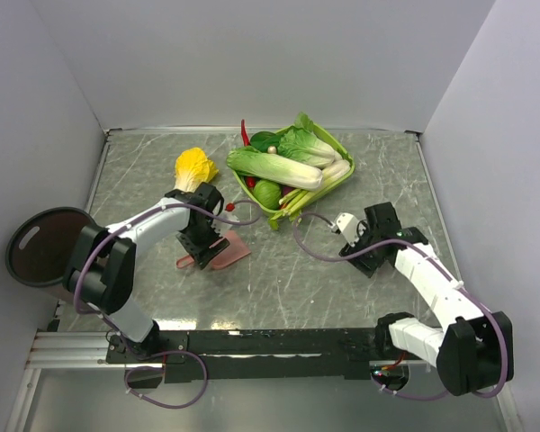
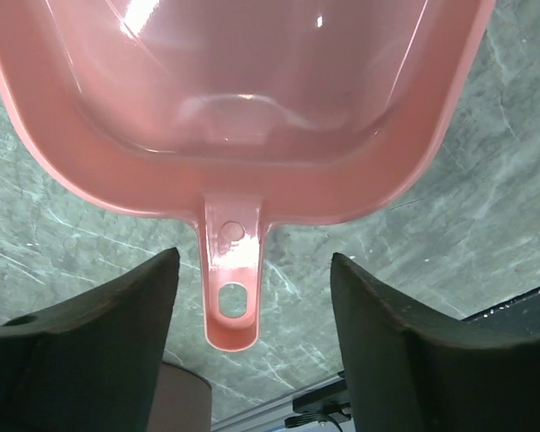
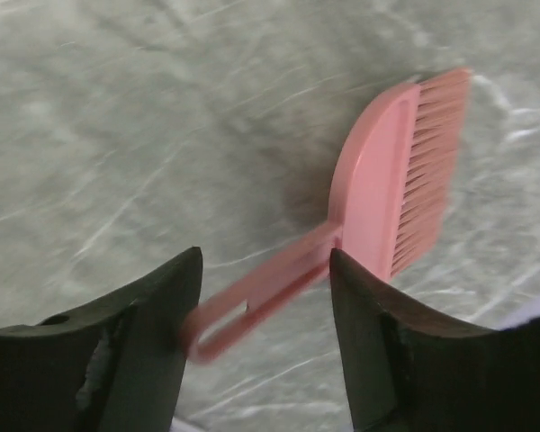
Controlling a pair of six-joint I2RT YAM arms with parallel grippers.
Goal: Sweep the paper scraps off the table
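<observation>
A pink dustpan (image 1: 227, 253) lies flat on the grey marble table (image 1: 288, 279). My left gripper (image 1: 201, 241) hovers over its handle. In the left wrist view the dustpan (image 2: 252, 108) looks empty. Its handle (image 2: 231, 279) sits between the open fingers of the left gripper (image 2: 252, 270), with gaps on both sides. My right gripper (image 1: 367, 241) is at the right of the table. Its wrist view shows a pink brush (image 3: 396, 171) on the table, its blurred handle (image 3: 261, 292) slanting across the gap of the open right gripper (image 3: 265, 261). No paper scraps are in view.
A round dark brown bin (image 1: 45, 245) stands off the table's left edge. A green tray (image 1: 340, 144) of cabbages and greens sits at the back centre. A yellow-and-white cabbage (image 1: 195, 166) lies to its left. Grey walls enclose the table.
</observation>
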